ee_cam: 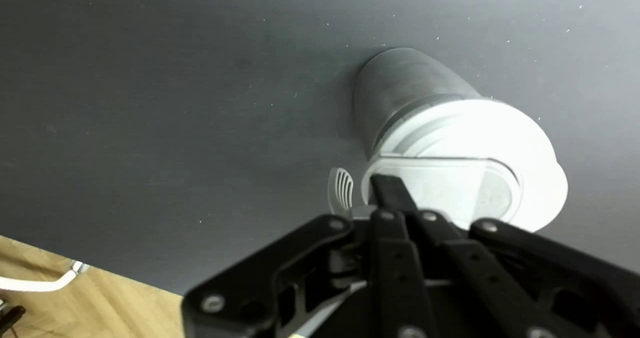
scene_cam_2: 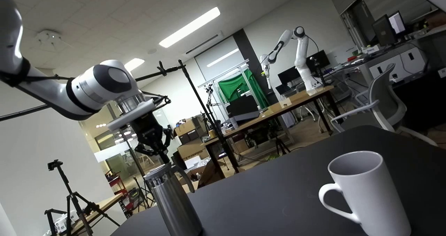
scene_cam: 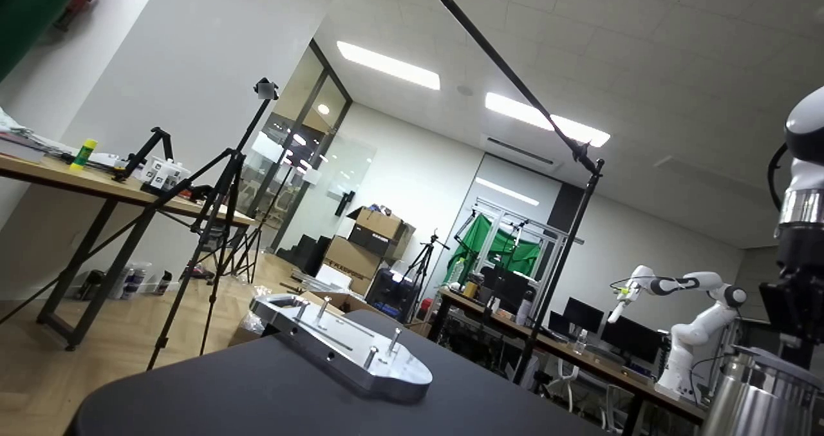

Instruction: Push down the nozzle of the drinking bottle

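The drinking bottle is a steel jug (scene_cam_2: 179,208) with a light grey lid and a handle. It stands upright on the dark table and also shows at the edge of an exterior view (scene_cam: 759,397). In the wrist view its lid (ee_cam: 525,143) has a long oval panel (ee_cam: 445,183), apparently the nozzle's press part. The ridged handle top (ee_cam: 342,190) is beside it. My gripper (ee_cam: 392,190) is shut with nothing between the fingertips. It points down over the panel's handle end, at or just above the lid (scene_cam_2: 164,157). I cannot tell whether it touches. The fingers hide part of the panel.
A white mug (scene_cam_2: 366,194) stands on the dark table (scene_cam_2: 261,197). A metal plate with upright pegs (scene_cam: 354,349) lies on the table in an exterior view. Tripods, a second robot arm and desks are in the background.
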Robot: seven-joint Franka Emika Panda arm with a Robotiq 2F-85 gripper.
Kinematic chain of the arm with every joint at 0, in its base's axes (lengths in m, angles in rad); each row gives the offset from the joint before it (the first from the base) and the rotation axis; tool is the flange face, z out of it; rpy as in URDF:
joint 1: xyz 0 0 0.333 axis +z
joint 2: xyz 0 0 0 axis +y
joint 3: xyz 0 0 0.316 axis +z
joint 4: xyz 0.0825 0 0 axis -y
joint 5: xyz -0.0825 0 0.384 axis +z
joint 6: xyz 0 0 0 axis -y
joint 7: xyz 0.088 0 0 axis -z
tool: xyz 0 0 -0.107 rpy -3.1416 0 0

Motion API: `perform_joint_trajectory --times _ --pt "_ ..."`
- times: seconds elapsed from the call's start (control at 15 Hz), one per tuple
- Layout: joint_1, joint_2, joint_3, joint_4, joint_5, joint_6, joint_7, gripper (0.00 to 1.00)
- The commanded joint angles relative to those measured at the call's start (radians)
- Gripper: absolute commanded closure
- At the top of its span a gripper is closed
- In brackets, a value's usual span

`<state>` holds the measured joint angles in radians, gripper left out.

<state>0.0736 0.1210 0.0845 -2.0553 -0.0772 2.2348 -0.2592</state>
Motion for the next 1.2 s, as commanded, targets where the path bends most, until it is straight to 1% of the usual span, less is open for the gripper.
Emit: perform_joint_trajectory --times 0.0,0.27,0.47,0.6,0.67,0.73,0.87,0.93,1.13 --pt "-0.009 0.041 -0.003 0.026 0.015 -0.011 -0.001 1.0" --pt "-0.009 0.0 0.003 0.018 0.038 -0.018 -0.007 1.0" --pt "-0.013 -0.084 0.005 -0.015 0.079 -0.029 -0.03 1.0" --pt "-0.016 -0.15 -0.005 -0.04 0.071 -0.064 -0.029 1.0" --pt "-0.018 -0.19 -0.013 -0.056 0.044 -0.097 -0.013 0.74" --pt "-0.022 -0.229 -0.021 -0.068 0.017 -0.141 -0.003 0.73" --pt "-0.043 -0.33 -0.044 -0.117 -0.044 -0.245 -0.003 0.6" --pt "-0.054 -0.378 -0.056 -0.138 -0.073 -0.297 -0.007 0.53" --pt "-0.097 -0.52 -0.107 -0.21 -0.138 -0.435 -0.028 0.33"
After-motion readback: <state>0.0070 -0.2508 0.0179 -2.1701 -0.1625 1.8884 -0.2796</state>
